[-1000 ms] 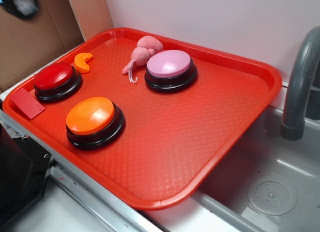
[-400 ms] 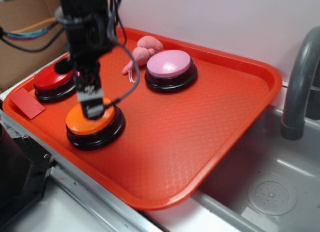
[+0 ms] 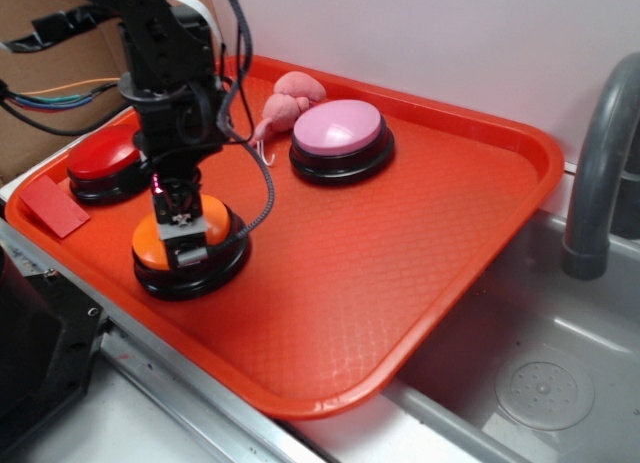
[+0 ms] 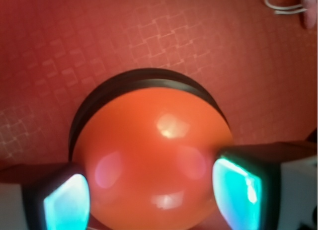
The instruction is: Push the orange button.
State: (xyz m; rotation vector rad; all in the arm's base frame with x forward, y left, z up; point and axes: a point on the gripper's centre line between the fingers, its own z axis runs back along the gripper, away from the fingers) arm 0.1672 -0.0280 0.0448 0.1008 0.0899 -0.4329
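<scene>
Orange button (image 3: pixel 165 241): front-left of tray (image 3: pixel 420 243), under my pincer (image 3: pixel 185 241). Pincer: wide, empty, fingers (image 4: pixel 67 202) flanking the dome. I press straight down, centred, so nothing slips off the gloss.

A plain white wall (image 3: pixel 450 43) is running behind the scene from twelve to two o'clock. Brown cardboard (image 3: pixel 50 43) is leaning at ten o'clock. A grey metal sink basin (image 3: pixel 540 353) is lying at four o'clock, its curved grey faucet (image 3: pixel 600 173) rising at three. Soft, even light is falling throughout.
</scene>
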